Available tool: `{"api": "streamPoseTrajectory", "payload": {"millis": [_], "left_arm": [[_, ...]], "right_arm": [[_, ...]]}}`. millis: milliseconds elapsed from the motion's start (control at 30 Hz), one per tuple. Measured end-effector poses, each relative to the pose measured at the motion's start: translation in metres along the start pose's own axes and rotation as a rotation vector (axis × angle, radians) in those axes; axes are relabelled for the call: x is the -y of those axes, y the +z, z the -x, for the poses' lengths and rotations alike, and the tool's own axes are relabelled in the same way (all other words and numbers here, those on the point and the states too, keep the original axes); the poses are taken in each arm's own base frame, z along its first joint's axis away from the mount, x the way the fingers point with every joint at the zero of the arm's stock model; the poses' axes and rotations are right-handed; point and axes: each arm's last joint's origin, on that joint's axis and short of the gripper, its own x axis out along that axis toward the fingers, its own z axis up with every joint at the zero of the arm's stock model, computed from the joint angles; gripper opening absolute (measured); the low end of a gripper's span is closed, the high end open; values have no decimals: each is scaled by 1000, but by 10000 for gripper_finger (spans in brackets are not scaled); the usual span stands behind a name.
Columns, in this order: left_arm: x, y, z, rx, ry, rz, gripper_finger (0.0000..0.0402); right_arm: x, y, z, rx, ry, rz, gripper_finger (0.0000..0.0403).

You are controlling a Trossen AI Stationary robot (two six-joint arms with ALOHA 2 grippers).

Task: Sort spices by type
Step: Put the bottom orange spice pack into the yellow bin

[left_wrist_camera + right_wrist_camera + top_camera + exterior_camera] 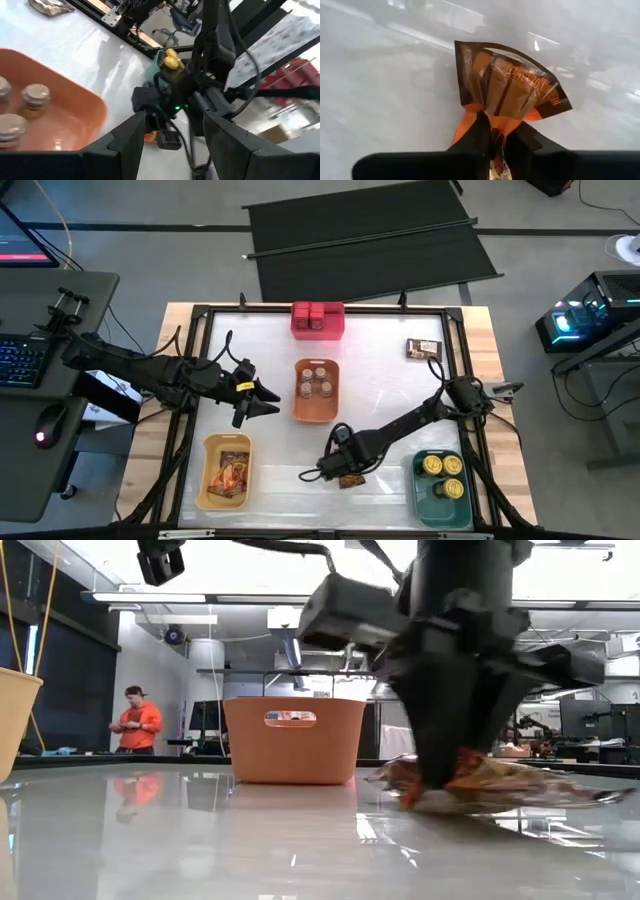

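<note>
Where pinched, packet crumples, orange-brown, glossy

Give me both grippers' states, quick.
Left gripper: open, empty, hovering beside the orange bin.
Right gripper: shut on the orange-brown packet on the table.

Glossy white table top in a dark frame with wood edges. Sitting on it: a red bin at the far edge, an orange bin mid-table, a yellow bin and a green bin up front. Loose packet far right, another packet between the front bins.
</note>
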Motion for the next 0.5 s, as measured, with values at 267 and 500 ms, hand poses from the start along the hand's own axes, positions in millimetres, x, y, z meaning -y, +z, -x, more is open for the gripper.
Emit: {"api": "streamPoseTrajectory", "payload": {"millis": [267,500], "left_arm": [[20,25,27,110,-190,51,188],[35,49,63,272,-241,0,188]], "right_arm": [[4,0,78,126,229,110,25],[-43,40,121,315,807,205,24]]}}
